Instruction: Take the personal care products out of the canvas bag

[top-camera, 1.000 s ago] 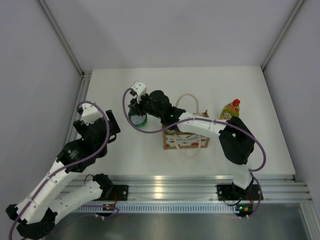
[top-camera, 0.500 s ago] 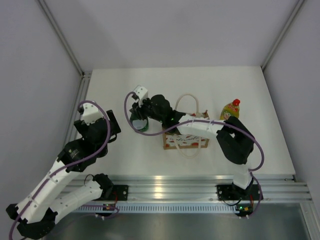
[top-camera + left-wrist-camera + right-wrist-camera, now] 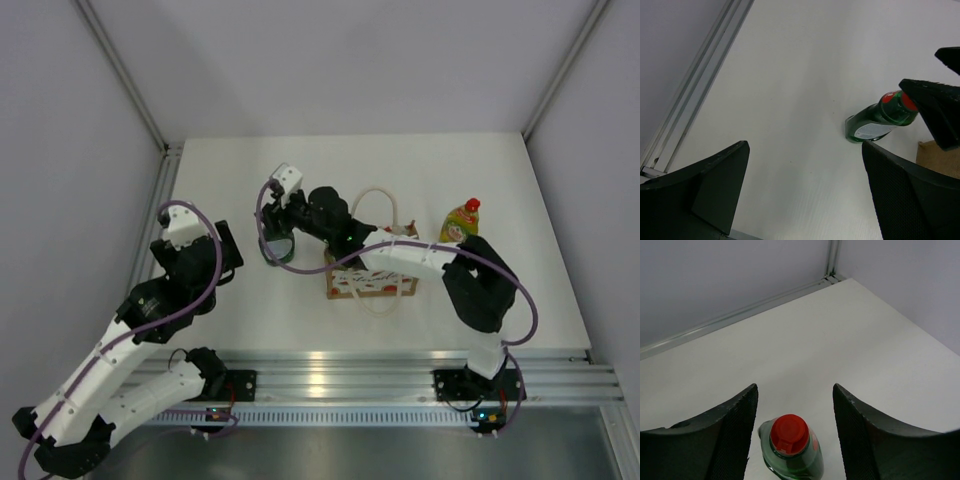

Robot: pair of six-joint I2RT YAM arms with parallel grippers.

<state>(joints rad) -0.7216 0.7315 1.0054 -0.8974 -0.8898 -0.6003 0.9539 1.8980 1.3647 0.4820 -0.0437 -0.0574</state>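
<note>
Straddling green bottle (image 3: 790, 447), right gripper (image 3: 795, 390), base cropped

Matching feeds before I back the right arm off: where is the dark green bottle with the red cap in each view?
Top external: the dark green bottle is left of the canvas bag, under the right gripper.
Left wrist: right of centre, standing on the white table.
Right wrist: bottom centre, seen from above, red cap first.
Shared landmark: the right gripper's black fingers close beside the red cap.
</note>
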